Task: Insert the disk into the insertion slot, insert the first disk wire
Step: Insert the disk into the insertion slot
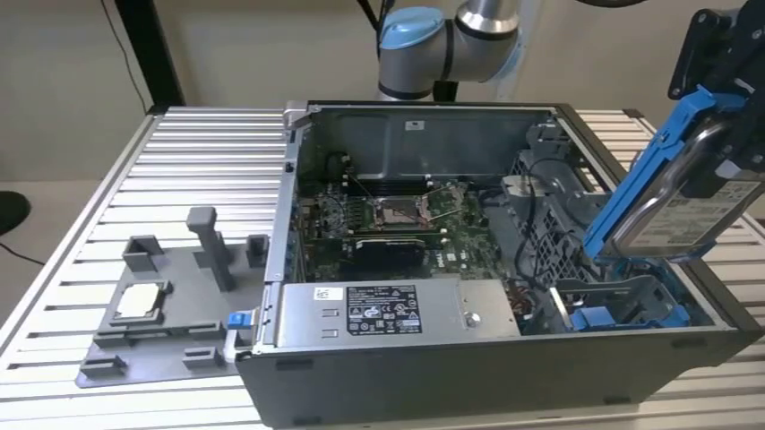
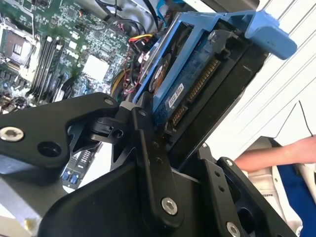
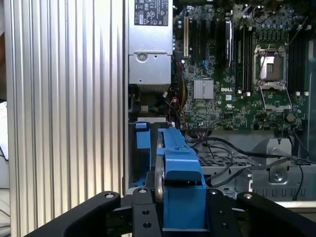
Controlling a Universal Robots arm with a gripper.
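Hand: the hand (image 3: 180, 217) is clamped on the disk (image 3: 180, 168). In both wrist views, its black fingers (image 3: 143, 217) press on the two sides of the blue bracket.

Disk: in the exterior view, we see it in the air at about 3 o'clock from the motherboard (image 1: 395, 215). It stands on edge and is tilted, with its low end above the grey drive cage.

Insertion slot: the insertion slot (image 1: 622, 300) is in the grey cage with blue rails, at about 6 o'clock from the disk. No part of the disk is inside it.

First step: we judge it is not yet done, because the disk hangs above the slot and apart from it.

First disk wire: the connector edge (image 2: 192, 94) of the disk is bare, so no wire is plugged in. Black cables (image 3: 222, 158) lie near the cage, and we cannot tell which one is meant.

Other things: the power supply (image 1: 382, 309) sits at about 6 o'clock from the motherboard. The case (image 1: 478, 376) stands on the ribbed desk (image 1: 179, 170).
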